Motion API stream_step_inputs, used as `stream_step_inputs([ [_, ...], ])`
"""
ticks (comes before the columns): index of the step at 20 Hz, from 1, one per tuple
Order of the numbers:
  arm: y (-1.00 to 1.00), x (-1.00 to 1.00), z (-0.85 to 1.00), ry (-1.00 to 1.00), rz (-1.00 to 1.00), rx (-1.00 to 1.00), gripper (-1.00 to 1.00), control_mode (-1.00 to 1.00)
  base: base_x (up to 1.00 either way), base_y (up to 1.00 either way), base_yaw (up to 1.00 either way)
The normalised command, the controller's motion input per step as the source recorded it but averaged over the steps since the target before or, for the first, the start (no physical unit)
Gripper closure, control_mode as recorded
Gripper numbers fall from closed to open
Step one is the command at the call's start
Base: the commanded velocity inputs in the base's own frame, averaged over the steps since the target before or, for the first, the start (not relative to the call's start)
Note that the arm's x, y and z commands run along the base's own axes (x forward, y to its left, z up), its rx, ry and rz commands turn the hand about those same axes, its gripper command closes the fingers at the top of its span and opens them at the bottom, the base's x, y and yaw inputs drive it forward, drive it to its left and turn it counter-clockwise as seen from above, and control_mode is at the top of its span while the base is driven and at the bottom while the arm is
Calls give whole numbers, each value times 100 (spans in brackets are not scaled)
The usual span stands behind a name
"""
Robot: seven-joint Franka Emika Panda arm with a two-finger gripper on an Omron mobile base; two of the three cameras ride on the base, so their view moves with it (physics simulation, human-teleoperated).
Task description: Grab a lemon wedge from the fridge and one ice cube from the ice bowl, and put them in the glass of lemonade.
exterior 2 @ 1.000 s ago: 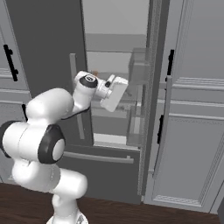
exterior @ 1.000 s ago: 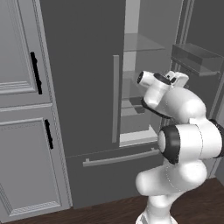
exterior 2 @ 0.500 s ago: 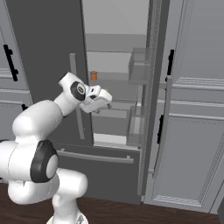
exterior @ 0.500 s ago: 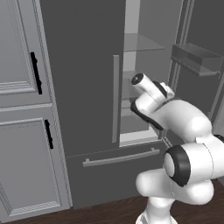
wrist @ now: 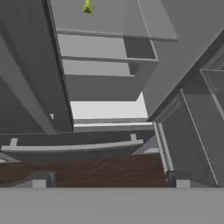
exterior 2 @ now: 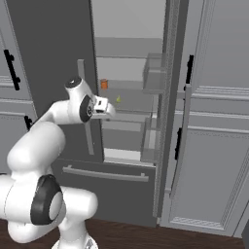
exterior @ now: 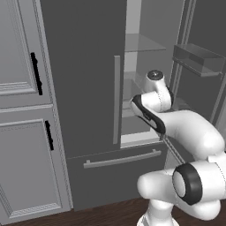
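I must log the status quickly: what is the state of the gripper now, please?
Gripper: open, holding nothing, in front of the open fridge; the lemon wedge lies on a shelf, untouched.

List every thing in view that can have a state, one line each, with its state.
fridge: right door swung open, left door shut, drawer below shut.
lemon wedge: lying on a fridge shelf, not held.
orange container: standing upright on a shelf, further back.
gripper: open, empty, in front of the open fridge.
cabinet doors: shut.
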Motion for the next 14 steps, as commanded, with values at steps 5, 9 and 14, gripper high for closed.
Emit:
stream_step_inputs([
  [5,76,-19,47,-7,23,20,-100,-100,0,0,0],
  [9,76,13,38,-14,17,8,-100,-100,0,0,0],
  [14,29,35,12,-2,0,0,-100,-100,0,0,0],
])
